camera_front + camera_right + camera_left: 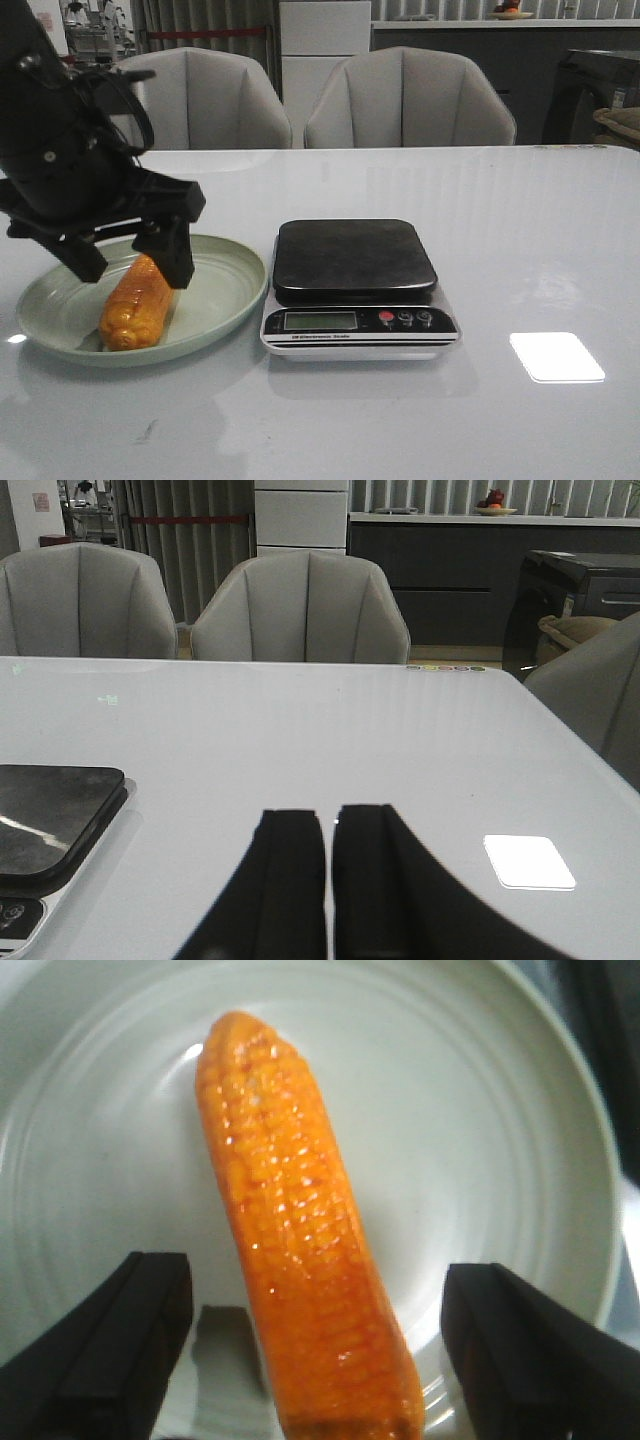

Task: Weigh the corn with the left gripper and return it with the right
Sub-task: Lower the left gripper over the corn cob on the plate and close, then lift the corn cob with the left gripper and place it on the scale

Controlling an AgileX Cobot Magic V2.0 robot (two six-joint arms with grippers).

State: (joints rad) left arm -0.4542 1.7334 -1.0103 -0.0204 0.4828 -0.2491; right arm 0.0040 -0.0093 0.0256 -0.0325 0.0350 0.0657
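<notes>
On the white worktop beside the scale we see the pale green plate holding the corn, which lies between the spread fingers of the left claw, untouched, while the right claw sits nearly closed.

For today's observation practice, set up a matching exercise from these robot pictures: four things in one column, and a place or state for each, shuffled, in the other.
Things:
1. corn
2. left gripper
3. right gripper
4. scale

States or places:
A. fingers nearly together, holding nothing
B. lying on the green plate
C. open, a finger on each side of the cob
D. platform bare, right of the plate

Pairs: 1-B, 2-C, 3-A, 4-D
</notes>
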